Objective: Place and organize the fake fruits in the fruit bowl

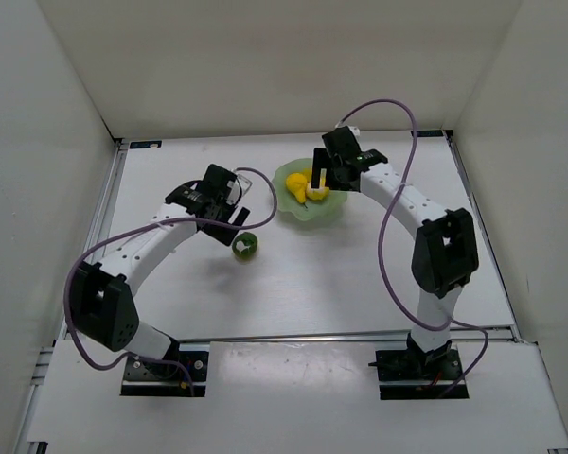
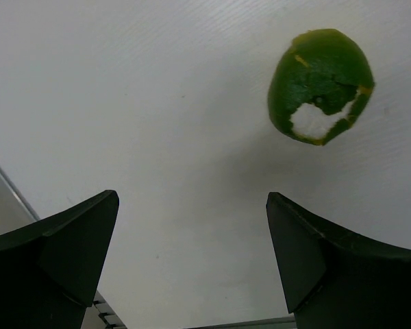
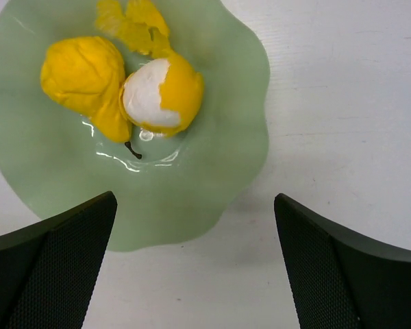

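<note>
Pale green wavy-rimmed bowl (image 3: pixel 212 171) at the back of the white table (image 1: pixel 341 284). Two fruits inside, touching: a yellow pear (image 3: pixel 82 75) with its dark stem toward the middle, and a yellow-and-white peeled fruit (image 3: pixel 163 94) with a curl of peel behind it.

Third one, the green fruit (image 2: pixel 320 86) (white patch showing), sits on the table outside the bowl, near its left side.

Above the bowl's edge hangs the right end effector (image 3: pixel 195 199), fingers spread wide, nothing in them.

Over bare table, the left end effector (image 2: pixel 192 199) is likewise released and empty. The green fruit lies ahead of it, off to the right of the gap, apart from both fingers.
</note>
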Controlling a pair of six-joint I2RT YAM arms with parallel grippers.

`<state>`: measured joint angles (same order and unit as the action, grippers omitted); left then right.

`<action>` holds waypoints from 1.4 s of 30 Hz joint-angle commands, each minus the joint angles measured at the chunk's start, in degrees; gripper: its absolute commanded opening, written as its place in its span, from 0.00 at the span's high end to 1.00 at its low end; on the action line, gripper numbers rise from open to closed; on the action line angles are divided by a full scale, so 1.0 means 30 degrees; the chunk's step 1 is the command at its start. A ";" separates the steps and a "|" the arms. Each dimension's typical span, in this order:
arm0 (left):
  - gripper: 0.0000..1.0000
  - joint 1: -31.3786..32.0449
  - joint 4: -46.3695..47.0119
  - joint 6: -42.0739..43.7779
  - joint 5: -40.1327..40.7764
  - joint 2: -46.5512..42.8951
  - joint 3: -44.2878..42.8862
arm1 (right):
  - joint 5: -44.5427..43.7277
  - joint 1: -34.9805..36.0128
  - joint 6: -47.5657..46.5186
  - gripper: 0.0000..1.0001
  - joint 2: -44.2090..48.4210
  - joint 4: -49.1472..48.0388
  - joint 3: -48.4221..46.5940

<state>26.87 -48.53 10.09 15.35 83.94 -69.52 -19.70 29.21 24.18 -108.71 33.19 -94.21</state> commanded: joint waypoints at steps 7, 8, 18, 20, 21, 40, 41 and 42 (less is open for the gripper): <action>0.00 0.1763 -0.0609 -0.0081 -0.4295 0.3358 -0.2489 | -0.1838 -0.0567 0.0228 0.00 0.7431 -0.0018 0.3801; 0.00 0.1765 -0.0609 -0.0284 -0.4472 0.3889 -0.3159 | -0.1840 -0.0567 0.0229 0.00 0.8393 -0.0018 0.4358; 0.00 0.1765 -0.1309 -0.0695 -0.4065 0.9546 -0.5217 | -0.3393 -0.0743 0.1343 0.00 1.2532 0.0771 0.8551; 0.00 0.1589 -0.1544 -0.0872 -0.4063 0.9754 -0.5217 | -0.3596 -0.0743 0.1343 0.00 1.2913 0.0773 0.8553; 0.03 0.1589 -0.1547 -0.0872 -0.4238 0.9754 -0.5217 | -0.3801 -0.0917 0.1343 0.00 1.2915 0.0773 0.8553; 0.52 0.2878 -0.1166 0.0153 -0.4034 1.2290 -1.7160 | -0.4184 -0.1505 0.1519 0.00 1.2915 0.0392 0.9139; 0.51 0.3081 -0.1166 0.0153 -0.4034 1.2883 -1.8098 | -0.4184 -0.1679 0.1519 0.00 1.2915 0.0566 0.9139; 0.48 0.3083 -0.0963 0.0153 -0.4034 1.3440 -1.9644 | -0.4184 -0.1855 0.1519 0.00 1.3089 0.0568 0.9139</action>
<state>35.46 -54.24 10.09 2.46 119.85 -121.51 -30.35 24.77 28.16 -70.48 36.03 -66.83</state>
